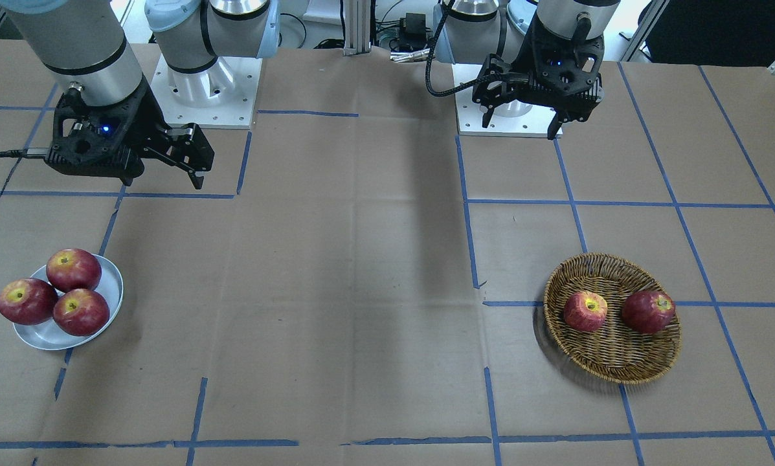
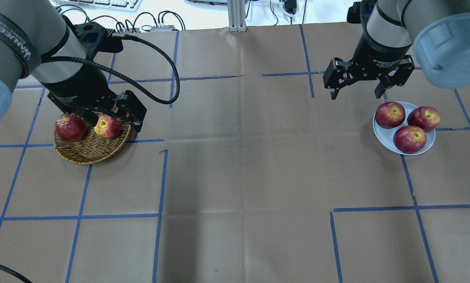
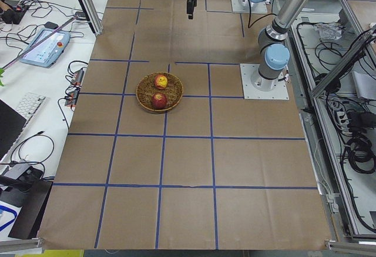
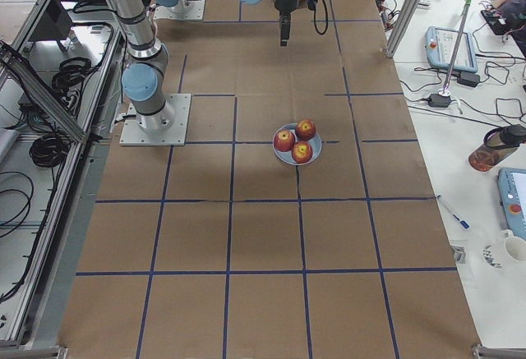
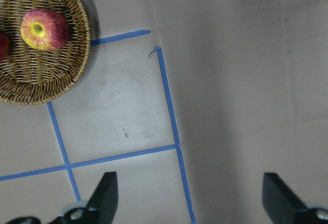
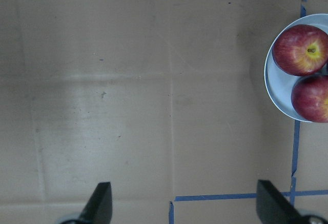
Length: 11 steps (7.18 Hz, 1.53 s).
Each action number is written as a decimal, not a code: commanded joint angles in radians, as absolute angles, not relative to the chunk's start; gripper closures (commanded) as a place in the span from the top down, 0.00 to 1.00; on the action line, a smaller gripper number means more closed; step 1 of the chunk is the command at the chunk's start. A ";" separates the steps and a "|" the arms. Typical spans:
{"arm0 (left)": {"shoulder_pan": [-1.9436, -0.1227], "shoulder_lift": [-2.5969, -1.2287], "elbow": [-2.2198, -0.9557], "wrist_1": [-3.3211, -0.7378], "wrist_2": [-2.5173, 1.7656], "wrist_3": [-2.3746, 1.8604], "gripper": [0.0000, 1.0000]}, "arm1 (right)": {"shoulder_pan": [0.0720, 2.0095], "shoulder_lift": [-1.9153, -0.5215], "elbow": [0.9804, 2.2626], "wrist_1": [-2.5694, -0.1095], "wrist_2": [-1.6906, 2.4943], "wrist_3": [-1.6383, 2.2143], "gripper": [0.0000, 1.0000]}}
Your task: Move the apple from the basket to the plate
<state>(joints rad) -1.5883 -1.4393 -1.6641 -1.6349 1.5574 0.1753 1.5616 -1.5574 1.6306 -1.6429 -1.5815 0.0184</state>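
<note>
The lighter red apple [image 1: 585, 311] with a yellow hollow lies in the wicker basket [image 1: 620, 364] beside a darker apple [image 1: 648, 311]. It also shows in the overhead view [image 2: 107, 126] and the left wrist view [image 5: 44, 28]. My left gripper [image 1: 522, 126] is open and empty, raised above the table on the robot's side of the basket [image 5: 46, 83]. The pale plate [image 1: 50, 338] holds three dark red apples [image 2: 390, 114]. My right gripper [image 2: 355, 95] is open and empty, raised beside the plate [image 2: 381, 135].
Brown paper with blue tape lines [image 1: 468, 233] covers the table. The two arm base plates [image 1: 202, 97] stand at the robot's edge. Open paper lies between basket and plate.
</note>
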 commanded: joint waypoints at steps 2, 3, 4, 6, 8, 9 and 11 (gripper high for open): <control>-1.571 -1.446 -1.695 -1.564 1.562 0.248 0.99 | 1.562 -1.557 1.631 -1.643 -1.582 0.018 1.00; -1.546 -1.469 -1.703 -1.548 1.562 0.326 0.99 | 1.562 -1.557 1.631 -1.643 -1.582 0.018 1.00; -1.496 -1.508 -1.710 -1.513 1.560 0.365 0.99 | 1.562 -1.557 1.631 -1.643 -1.582 0.018 1.00; -1.383 -1.613 -1.759 -1.360 1.559 0.533 0.99 | 1.562 -1.557 1.631 -1.643 -1.582 0.018 1.00; -1.295 -1.733 -1.795 -1.171 1.559 0.589 0.99 | 1.562 -1.557 1.632 -1.643 -1.582 0.018 1.00; -1.283 -1.797 -1.775 -1.132 1.560 0.616 0.99 | 1.562 -1.555 1.631 -1.643 -1.582 0.018 1.00; -1.276 -1.888 -1.770 -1.034 1.557 0.618 0.99 | 1.562 -1.555 1.631 -1.643 -1.582 0.018 1.00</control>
